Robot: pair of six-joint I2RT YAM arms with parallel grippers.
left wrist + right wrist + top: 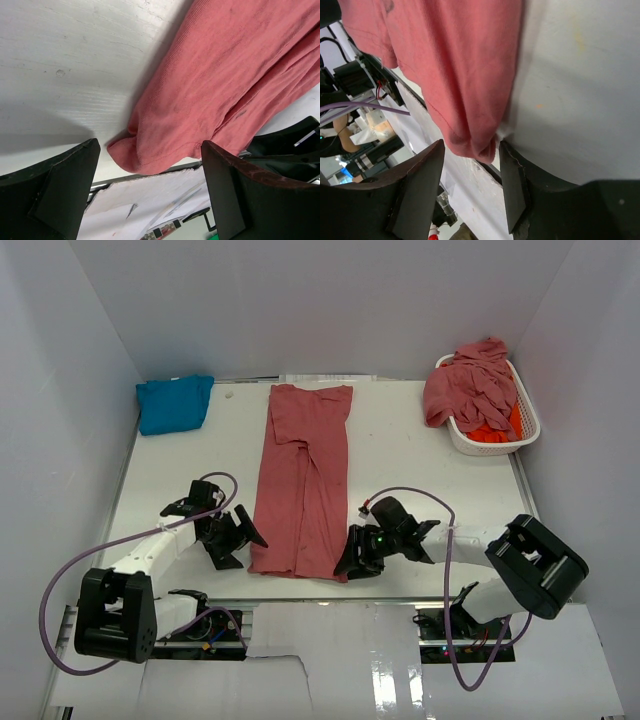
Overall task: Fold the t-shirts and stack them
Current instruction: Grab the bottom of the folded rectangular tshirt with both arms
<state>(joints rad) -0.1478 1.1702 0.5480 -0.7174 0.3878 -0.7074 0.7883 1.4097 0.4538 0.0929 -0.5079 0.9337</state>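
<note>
On the middle of the table [420,450] we find one rose-red t-shirt [303,480] laid out as a long narrow strip, sides turned in, collar end far and hem at the near edge. Our judgement is that the lengthwise folds are done and the crosswise fold is pending.

We note the left gripper [245,545] with jaws spread wide and nothing held. Its wrist view puts the near left hem corner [131,152] between the two fingers, with room on either side. As we read it, the wide stance gives margin to straddle the bunched corner before pinching.

We note the right gripper [348,555] with jaws about half apart, straddling the near right hem corner [472,145]. One finger [512,185] sits against the cloth, but a gap shows at the other, so we record no grip yet.

Both grippers sit at matching corners of one edge. We judge this sets up an even lift of the hem toward the collar, so the strip does not skew.

Elsewhere, the turquoise t-shirt [175,403] lies folded at the far left corner, well apart, probably as the base of the stack. At far right, the white basket [490,448] holds a heap of rose-red t-shirts [468,390] over an orange t-shirt [497,428], all unfolded.

One risk is that the hem lies right at the table's edge, so the fingers may catch only the top layer.
</note>
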